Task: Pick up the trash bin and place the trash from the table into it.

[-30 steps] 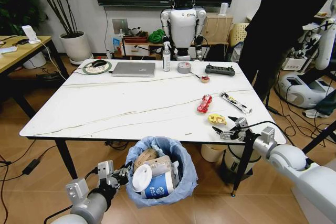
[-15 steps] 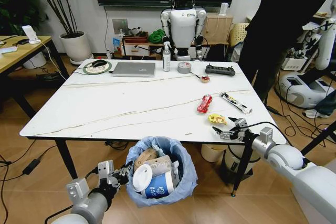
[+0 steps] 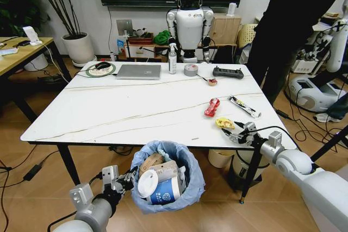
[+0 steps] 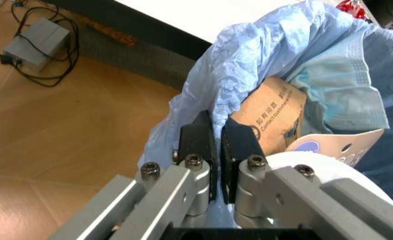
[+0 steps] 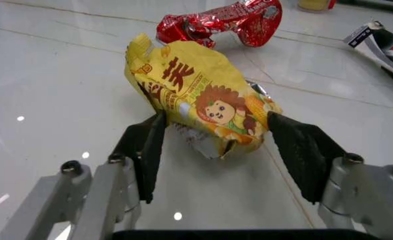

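The trash bin (image 3: 167, 176), dark with a light-blue bag, hangs below the table's (image 3: 109, 118) near edge. My left gripper (image 3: 128, 176) is shut on its bag rim (image 4: 216, 100), seen up close in the left wrist view with the fingers (image 4: 200, 140) pinched together. Inside lie a brown cardboard piece (image 4: 273, 112), a white lid (image 3: 147, 184) and a white-and-blue cup (image 3: 165, 193). My right gripper (image 3: 235, 133) is open at the table's near right corner, its fingers (image 5: 146, 145) on either side of a yellow snack wrapper (image 5: 203, 102). A red wrapper (image 5: 223, 22) lies just beyond.
A black-and-white wrapper (image 3: 244, 106) lies right of the red one. At the far edge stand a laptop (image 3: 139, 71), spray bottle (image 3: 172, 59), tape roll (image 3: 190, 69) and remote (image 3: 227, 72). A cream bin (image 3: 220, 157) sits under the table. A person (image 3: 293, 20) stands far right.
My right gripper has slid a little forward, so its open fingers now flank the yellow wrapper. The left gripper and bin have stayed put.
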Robot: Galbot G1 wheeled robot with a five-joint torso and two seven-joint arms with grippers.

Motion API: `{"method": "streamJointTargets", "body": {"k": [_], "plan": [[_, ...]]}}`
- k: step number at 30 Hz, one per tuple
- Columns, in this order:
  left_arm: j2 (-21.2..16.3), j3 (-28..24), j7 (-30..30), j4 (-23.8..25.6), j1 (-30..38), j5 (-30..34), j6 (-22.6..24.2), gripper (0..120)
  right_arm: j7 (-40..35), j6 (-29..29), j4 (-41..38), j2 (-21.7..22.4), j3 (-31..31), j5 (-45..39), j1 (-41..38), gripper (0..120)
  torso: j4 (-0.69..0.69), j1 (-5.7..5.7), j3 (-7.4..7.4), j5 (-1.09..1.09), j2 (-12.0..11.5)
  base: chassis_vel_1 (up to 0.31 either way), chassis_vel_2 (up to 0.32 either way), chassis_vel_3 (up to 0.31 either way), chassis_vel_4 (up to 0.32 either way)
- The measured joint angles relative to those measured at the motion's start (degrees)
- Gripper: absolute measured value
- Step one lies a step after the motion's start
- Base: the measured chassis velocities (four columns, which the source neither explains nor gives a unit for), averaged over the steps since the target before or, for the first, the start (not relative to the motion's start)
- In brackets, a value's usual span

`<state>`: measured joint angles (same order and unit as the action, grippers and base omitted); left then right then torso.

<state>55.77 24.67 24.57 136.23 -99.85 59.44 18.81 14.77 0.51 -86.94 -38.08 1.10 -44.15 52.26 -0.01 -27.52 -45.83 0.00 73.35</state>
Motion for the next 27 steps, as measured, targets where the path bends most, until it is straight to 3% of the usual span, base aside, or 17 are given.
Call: {"method": "streamJointTargets", "body": {"k": [1,2,4,7,13,15,16,23,27], "plan": [[0.0,0.0,0.0,0.0,0.0,0.0,0.0,0,0.0,0.0,0.0,0.0,0.0,0.0,0.0,61,0.00,0.00,0.00,0.00,0.0,0.000,0.000,0.000,0.000],[0.0,0.0,0.0,-0.1,0.0,0.0,0.0,0,0.0,0.0,0.1,-0.1,0.0,0.0,0.0,51,0.00,0.00,0.00,0.00,0.0,0.000,0.000,0.000,0.000],[-0.1,0.0,0.0,-0.2,0.2,0.1,0.0,0,0.1,0.0,0.2,-0.3,-0.2,0.0,0.0,45,0.00,0.00,0.00,0.00,0.0,0.000,0.000,0.000,0.000],[-0.2,0.0,0.0,-0.2,0.2,0.2,0.0,0,0.1,0.0,0.2,-0.3,-0.3,0.0,0.0,40,0.00,0.00,0.00,0.00,0.0,0.000,0.000,0.000,0.000],[-0.3,0.0,0.0,-0.7,0.8,0.5,0.0,0,0.2,0.0,0.3,-0.6,-0.7,-0.1,-0.4,10,0.00,0.00,0.00,0.00,0.0,0.000,0.000,0.000,0.000],[-0.3,0.0,0.0,-0.8,0.9,0.6,0.0,0,0.2,0.0,0.3,-0.6,-0.8,-0.2,-0.4,8,0.00,0.00,0.00,0.00,0.0,0.000,0.000,0.000,0.000],[-0.3,-0.1,0.0,-0.9,1.1,0.7,-0.1,0,0.2,0.0,0.3,-0.6,-0.9,-0.3,-0.5,1,0.00,0.00,0.00,0.00,0.0,0.000,0.000,0.000,0.000],[-0.3,-0.4,0.0,-1.2,1.6,0.9,-0.1,0,0.4,0.2,-0.9,-0.5,-0.7,-0.9,-0.5,0,-0.01,0.00,0.00,0.03,0.0,0.000,0.000,0.000,0.000],[-0.5,-0.7,0.1,-1.2,1.4,0.9,-0.1,0,0.4,0.6,-7.1,1.7,1.8,-4.4,0.0,0,0.01,0.00,0.00,0.00,0.0,0.000,0.000,0.000,0.000]]}}
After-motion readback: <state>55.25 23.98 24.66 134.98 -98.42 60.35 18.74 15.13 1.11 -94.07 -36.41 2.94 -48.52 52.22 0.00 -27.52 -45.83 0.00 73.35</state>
